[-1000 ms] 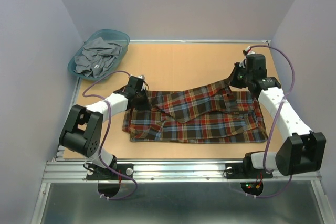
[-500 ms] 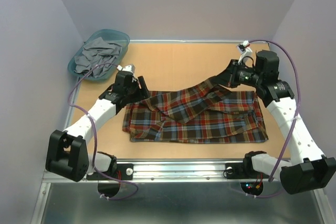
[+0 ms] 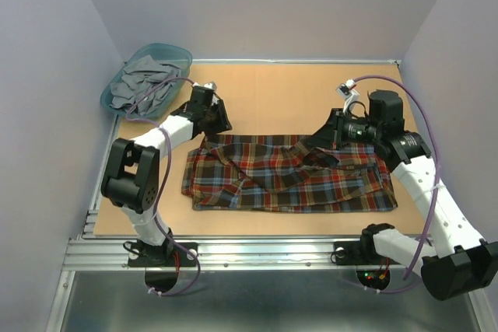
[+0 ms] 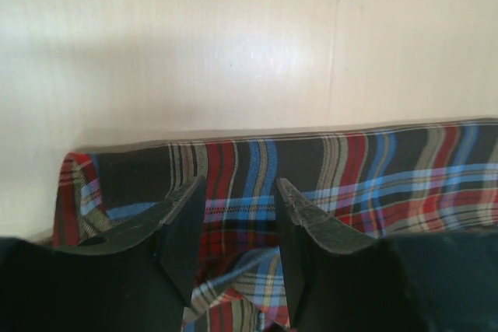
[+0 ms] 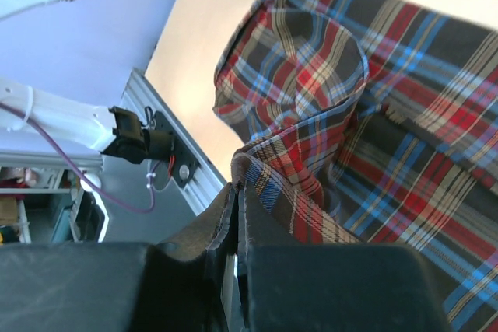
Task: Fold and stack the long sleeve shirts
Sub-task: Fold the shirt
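Item: plaid flannel shirt (image 3: 288, 180), red/brown/navy/yellow, mid-table, folded into a wide strip, far edge rumpled. R gripper (image 5: 236, 186) is clamped on a raised fold near the middle of the shirt's far edge. L gripper (image 4: 237, 192) hangs over the far-left corner, fingers apart, cloth beneath.

Tan table (image 3: 272, 87) shows beyond the far edge; the near hem lies close to the front rail (image 3: 272, 250). Teal basket (image 3: 148, 75) w/ grey cloth sits far-left.

Wrist cams show jaw state; top view doesn't.
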Available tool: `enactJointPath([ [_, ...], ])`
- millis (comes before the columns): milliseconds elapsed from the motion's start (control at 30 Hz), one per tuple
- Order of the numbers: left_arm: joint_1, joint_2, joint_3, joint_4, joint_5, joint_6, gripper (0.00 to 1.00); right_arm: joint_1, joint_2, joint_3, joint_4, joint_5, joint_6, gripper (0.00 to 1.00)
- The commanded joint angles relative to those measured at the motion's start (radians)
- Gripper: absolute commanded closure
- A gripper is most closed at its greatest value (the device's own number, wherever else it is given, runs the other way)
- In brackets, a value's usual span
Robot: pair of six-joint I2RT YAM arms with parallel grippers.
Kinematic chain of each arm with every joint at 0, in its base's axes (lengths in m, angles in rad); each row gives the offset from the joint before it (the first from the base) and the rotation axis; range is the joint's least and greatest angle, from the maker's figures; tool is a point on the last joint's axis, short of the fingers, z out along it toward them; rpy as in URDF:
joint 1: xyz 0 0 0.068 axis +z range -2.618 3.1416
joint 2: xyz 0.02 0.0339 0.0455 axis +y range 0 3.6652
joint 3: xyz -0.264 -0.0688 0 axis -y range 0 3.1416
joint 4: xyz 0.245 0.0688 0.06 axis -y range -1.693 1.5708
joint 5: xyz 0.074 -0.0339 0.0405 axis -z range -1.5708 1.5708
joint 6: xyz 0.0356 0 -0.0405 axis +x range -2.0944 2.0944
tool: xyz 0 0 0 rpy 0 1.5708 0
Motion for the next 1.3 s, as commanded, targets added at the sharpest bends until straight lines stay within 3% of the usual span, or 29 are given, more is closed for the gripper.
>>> enactJointPath([
  [0, -0.013, 0.082, 0.068, -0.045, 0.032, 0.014, 0.51, 0.024, 0.001, -0.021, 0.004, 0.014, -0.017, 0.95],
  [433, -0.045, 0.225, 0.091, -0.055, 0.032, -0.023, 0.55, 0.041, 0.09, 0.01, 0.005, 0.045, -0.076, 0.95],
  [867, -0.002, 0.512, 0.444, -0.016, 0.061, -0.102, 0.54, 0.049, 0.258, 0.163, 0.007, 0.063, -0.158, 0.95],
  [1033, 0.012, 0.475, 0.515, -0.029, 0.074, -0.095, 0.45, 0.154, 0.347, 0.284, 0.01, 0.08, -0.144, 0.95],
  [1267, 0.075, 0.282, 0.499, -0.046, 0.017, -0.052, 0.27, 0.444, 0.473, 0.421, 0.024, 0.137, -0.092, 0.95],
])
